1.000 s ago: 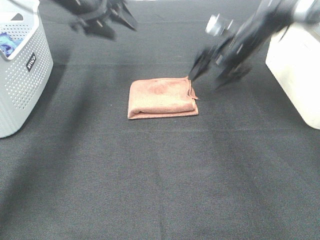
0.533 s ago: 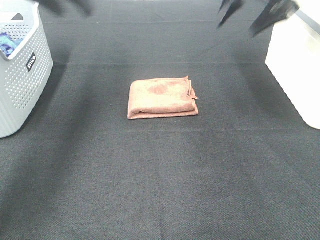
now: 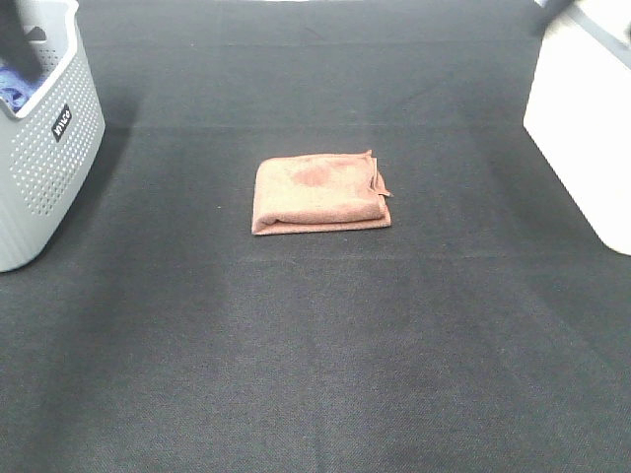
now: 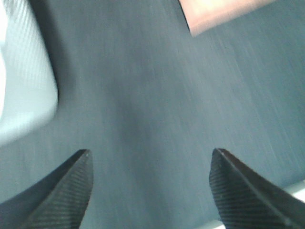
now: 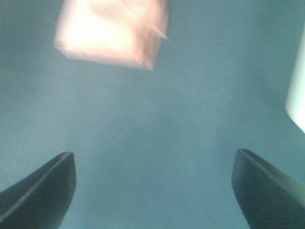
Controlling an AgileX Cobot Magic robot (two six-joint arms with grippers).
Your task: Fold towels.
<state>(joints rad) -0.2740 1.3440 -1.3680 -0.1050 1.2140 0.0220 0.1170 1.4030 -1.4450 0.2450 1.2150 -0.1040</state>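
The reddish-brown towel [image 3: 319, 192] lies folded into a small thick rectangle in the middle of the black table, one corner sticking up at its right edge. It shows blurred in the right wrist view [image 5: 112, 31] and as a corner in the left wrist view [image 4: 224, 12]. My left gripper [image 4: 150, 164] is open and empty, high above the table far from the towel. My right gripper [image 5: 155, 169] is open and empty, also high above the table. Neither gripper shows clearly in the exterior high view.
A grey perforated basket [image 3: 44, 148] holding a blue cloth [image 3: 15, 84] stands at the left edge; it also shows in the left wrist view [image 4: 21, 81]. A white box [image 3: 584, 128] stands at the right edge.
Both arms have pulled back and up, almost out of the exterior high view. The right gripper has left the towel's right corner. The towel has not moved.
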